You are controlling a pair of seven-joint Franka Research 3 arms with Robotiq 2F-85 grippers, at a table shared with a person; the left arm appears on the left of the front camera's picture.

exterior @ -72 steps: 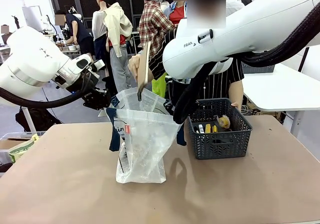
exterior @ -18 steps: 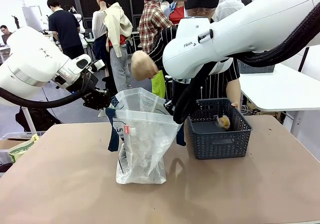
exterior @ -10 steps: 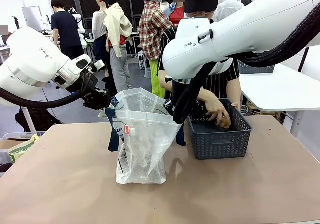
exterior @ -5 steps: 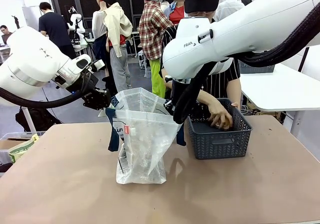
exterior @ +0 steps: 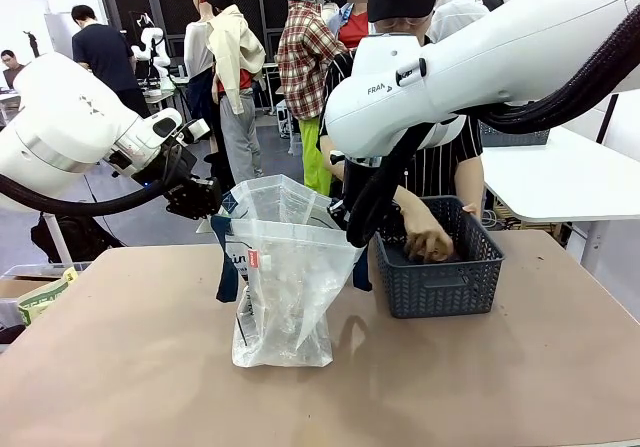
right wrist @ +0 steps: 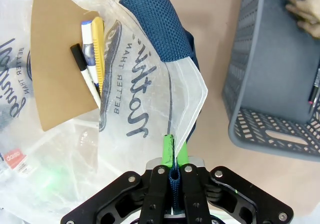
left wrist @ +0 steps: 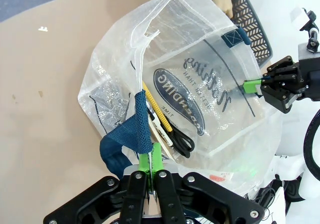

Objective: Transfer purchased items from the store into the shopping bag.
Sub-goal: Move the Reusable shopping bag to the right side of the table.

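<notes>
Translucent white shopping bag (exterior: 285, 287) stands on the tabletop (exterior: 150, 367) beside the grey basket (exterior: 440, 285). The left tool (left wrist: 152, 160) and right tool (right wrist: 173, 151) each pinch a navy strap (right wrist: 160, 31), spreading its mouth for the person's hand (exterior: 428, 245).

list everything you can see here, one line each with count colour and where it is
shopping bag: one, translucent white with navy handles, standing open at mid-table
basket: one, dark grey-blue lattice, on the table right of the bag
brown box: one, flat, cardboard brown, inside the bag
pens: a few, yellow, white and black, inside the bag against the box
table: one, tan, under everything
person's hand: one, reaching into the basket
left pincer: one, black with green pads, shut on a navy bag handle
right pincer: one, black with green pads, shut on the other handle
</notes>
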